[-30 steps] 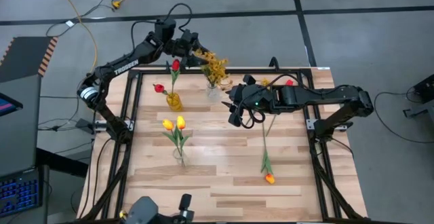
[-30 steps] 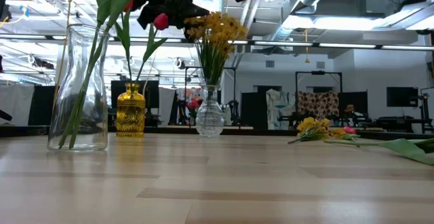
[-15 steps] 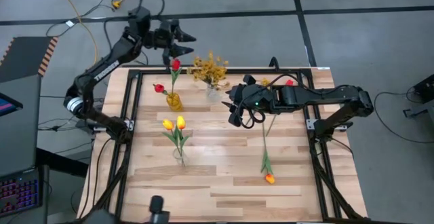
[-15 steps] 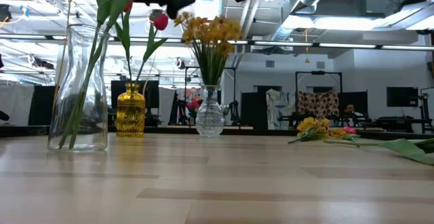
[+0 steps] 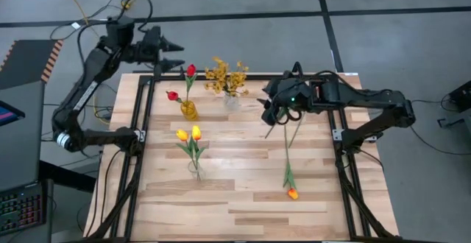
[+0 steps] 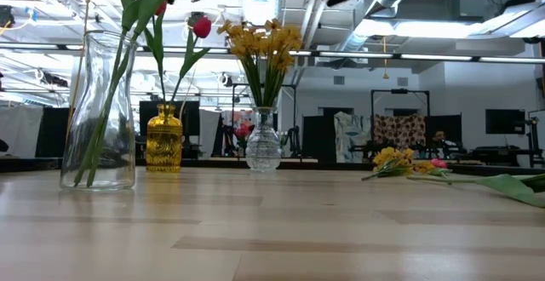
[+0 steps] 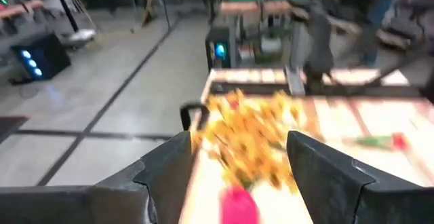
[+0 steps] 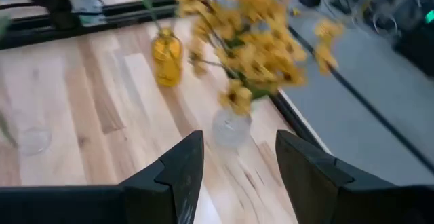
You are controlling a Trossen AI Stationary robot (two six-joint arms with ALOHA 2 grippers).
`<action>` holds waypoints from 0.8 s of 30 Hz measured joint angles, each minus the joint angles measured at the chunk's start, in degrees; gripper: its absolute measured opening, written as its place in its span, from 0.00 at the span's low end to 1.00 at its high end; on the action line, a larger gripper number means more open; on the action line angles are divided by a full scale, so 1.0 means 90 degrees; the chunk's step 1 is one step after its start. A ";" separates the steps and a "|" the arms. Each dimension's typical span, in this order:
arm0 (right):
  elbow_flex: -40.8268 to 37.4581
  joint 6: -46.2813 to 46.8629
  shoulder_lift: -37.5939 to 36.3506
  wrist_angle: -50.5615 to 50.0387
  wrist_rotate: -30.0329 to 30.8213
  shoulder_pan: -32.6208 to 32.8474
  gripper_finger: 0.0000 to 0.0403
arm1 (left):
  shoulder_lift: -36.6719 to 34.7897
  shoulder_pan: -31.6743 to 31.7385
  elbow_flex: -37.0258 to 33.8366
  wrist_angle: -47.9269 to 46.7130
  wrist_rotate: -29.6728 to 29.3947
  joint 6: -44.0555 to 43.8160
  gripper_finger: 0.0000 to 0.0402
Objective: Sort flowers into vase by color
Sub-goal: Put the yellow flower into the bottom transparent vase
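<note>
Three vases stand on the table. An amber vase (image 5: 189, 110) holds red tulips (image 5: 190, 71). A small clear vase (image 5: 232, 100) holds mustard-yellow sprays (image 5: 227, 76). A tall clear vase (image 5: 194, 169) holds yellow-orange tulips (image 5: 189, 133). One more yellow-orange tulip (image 5: 292, 193) lies flat on the boards, its stem running toward my right gripper. A mustard spray (image 6: 394, 157) and a red bud (image 6: 438, 163) lie near the far right. My left gripper (image 5: 176, 57) hangs open beyond the table's far-left corner. My right gripper (image 5: 271, 115) hovers open right of the small clear vase.
A black metal frame (image 5: 144, 118) rims the table on its left, far and right sides. Bare boards (image 5: 243, 199) fill the nearest quarter. In the right wrist view the small clear vase (image 8: 230, 129) stands just ahead of the fingers, the amber vase (image 8: 167, 58) beyond it.
My left arm has drawn back from above the mustard sprays, moving up and toward the far-left corner, off the table. The sprays, earlier leaning under it, now stand upright in their vase. My right gripper has shifted a little toward the table's right and far edge.
</note>
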 joint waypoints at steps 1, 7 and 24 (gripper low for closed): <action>-0.0065 0.0106 -0.0028 -0.0048 0.0000 -0.0048 0.53 | -0.0119 -0.0003 0.0000 -0.0307 -0.0043 0.0184 0.58; -0.0811 0.0706 -0.0094 -0.0178 -0.0013 -0.0179 0.53 | -0.0779 -0.0003 0.0000 -0.1837 0.0018 0.0591 0.58; -0.1655 0.2258 0.0127 -0.0598 -0.0029 -0.0398 0.53 | -0.2496 -0.0124 -0.0002 -0.4431 0.0905 0.0916 0.57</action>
